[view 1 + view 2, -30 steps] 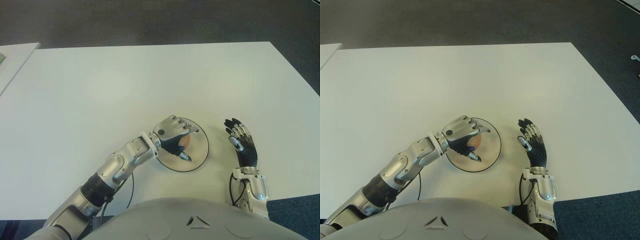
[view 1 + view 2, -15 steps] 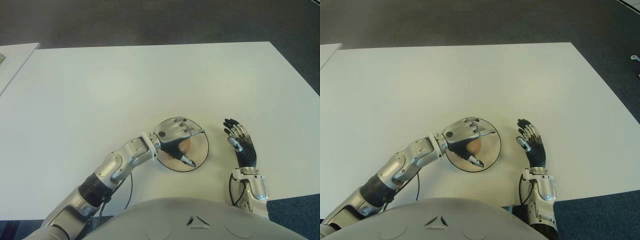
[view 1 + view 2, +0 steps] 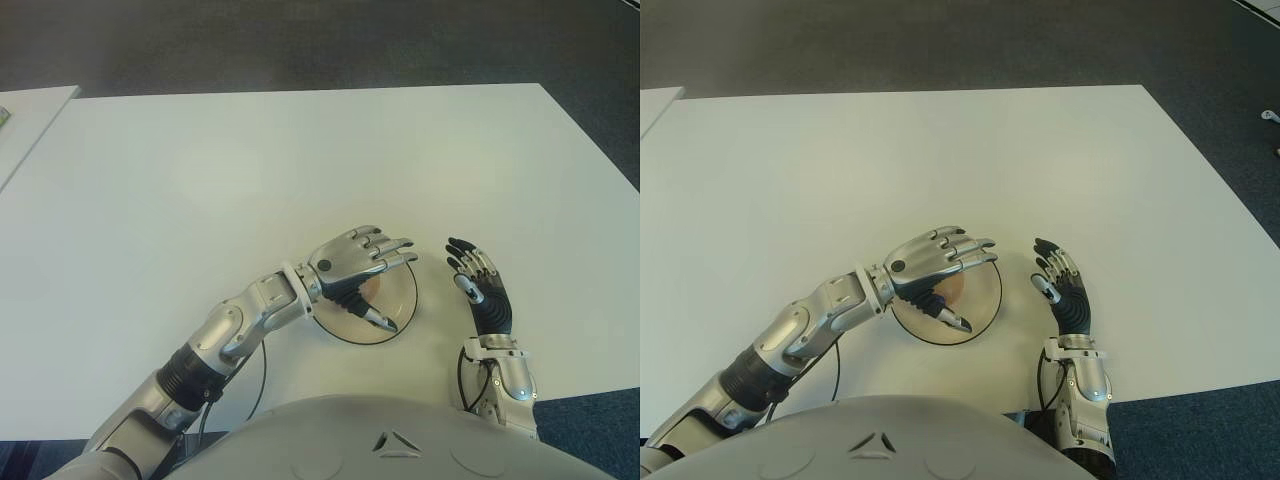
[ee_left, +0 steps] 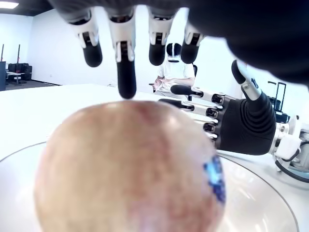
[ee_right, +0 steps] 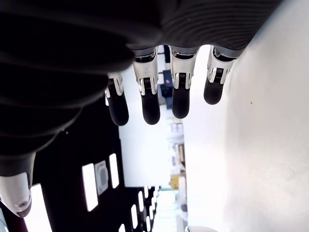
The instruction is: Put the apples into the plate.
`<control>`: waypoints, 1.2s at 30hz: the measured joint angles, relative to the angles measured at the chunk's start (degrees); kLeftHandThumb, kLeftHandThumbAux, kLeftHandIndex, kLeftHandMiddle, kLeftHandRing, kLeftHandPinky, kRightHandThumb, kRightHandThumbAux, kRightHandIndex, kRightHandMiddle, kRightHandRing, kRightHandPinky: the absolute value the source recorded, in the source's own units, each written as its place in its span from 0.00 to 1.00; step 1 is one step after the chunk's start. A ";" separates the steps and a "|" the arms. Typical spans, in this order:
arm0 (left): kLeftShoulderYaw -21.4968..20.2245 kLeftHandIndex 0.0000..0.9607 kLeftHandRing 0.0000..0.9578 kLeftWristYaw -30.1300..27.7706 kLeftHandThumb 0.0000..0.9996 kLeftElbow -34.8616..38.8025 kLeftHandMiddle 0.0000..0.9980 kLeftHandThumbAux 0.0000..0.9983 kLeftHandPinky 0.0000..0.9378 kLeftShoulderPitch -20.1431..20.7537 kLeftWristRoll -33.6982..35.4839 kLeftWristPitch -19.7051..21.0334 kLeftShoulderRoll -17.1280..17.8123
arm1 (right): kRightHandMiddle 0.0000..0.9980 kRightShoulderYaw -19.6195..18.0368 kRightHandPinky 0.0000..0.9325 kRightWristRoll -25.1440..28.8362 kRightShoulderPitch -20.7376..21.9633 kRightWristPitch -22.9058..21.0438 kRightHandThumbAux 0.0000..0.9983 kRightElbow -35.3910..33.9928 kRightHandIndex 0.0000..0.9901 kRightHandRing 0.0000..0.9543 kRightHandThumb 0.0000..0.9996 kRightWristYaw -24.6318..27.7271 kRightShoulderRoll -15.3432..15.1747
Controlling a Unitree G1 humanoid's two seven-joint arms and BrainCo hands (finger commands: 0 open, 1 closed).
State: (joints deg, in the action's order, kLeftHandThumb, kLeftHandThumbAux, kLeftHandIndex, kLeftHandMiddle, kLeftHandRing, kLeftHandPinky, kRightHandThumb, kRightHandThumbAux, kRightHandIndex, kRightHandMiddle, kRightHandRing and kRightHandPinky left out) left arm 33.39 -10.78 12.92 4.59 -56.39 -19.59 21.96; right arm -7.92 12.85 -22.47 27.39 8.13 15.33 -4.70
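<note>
Both eye views look steeply down from the robot's head onto the white table (image 3: 300, 150), facing twelve o'clock, and share almost the whole scene. The left wrist view sits very close behind the apple (image 4: 130, 169), facing the right hand (image 4: 241, 121). The right wrist view looks out past its own fingers (image 5: 149, 104) along the table.

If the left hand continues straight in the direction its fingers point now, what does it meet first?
Probably the right hand. The left hand, open above the apple on the plate, points its fingers across toward it, with only bare table between. Their relative heights are unclear.
</note>
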 measured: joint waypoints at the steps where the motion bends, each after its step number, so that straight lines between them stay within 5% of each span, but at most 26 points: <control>1: -0.04 0.00 0.00 0.00 0.11 0.00 0.00 0.22 0.00 0.00 0.04 -0.02 0.00 | 0.19 0.00 0.14 0.00 0.00 0.00 0.55 -0.01 0.20 0.14 0.24 0.00 0.00; 12: -1.58 0.00 0.00 2.16 0.12 -0.02 0.00 0.23 0.00 -0.56 0.39 -0.10 -0.12 | 0.19 0.24 0.11 0.57 -0.35 -0.74 0.56 -0.59 0.18 0.13 0.25 0.50 0.07; 17: -7.72 0.00 0.00 2.38 0.13 1.10 0.00 0.27 0.02 -3.22 6.90 4.94 -2.40 | 0.19 0.23 0.09 0.65 -0.27 -0.70 0.55 -0.64 0.18 0.12 0.27 0.29 0.55; 27: -24.46 0.06 0.01 10.47 0.14 8.61 0.01 0.35 0.10 -17.58 28.93 19.43 -17.40 | 0.19 0.16 0.10 0.17 -1.05 -0.20 0.53 -1.07 0.18 0.12 0.28 -0.63 1.11; 36: -32.10 0.13 0.03 12.19 0.05 11.73 0.04 0.44 0.09 -34.71 48.38 20.84 -26.09 | 0.19 0.79 0.11 0.05 -2.52 -0.45 0.54 -2.30 0.17 0.13 0.28 -0.19 1.14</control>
State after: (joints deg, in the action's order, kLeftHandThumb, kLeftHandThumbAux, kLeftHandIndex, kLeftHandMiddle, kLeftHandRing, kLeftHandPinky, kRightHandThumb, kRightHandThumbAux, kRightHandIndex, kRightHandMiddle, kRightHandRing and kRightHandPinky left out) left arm 1.29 1.41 24.65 -30.12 -8.01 1.25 -4.13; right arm -7.13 12.90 -24.98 26.94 5.83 15.14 -3.56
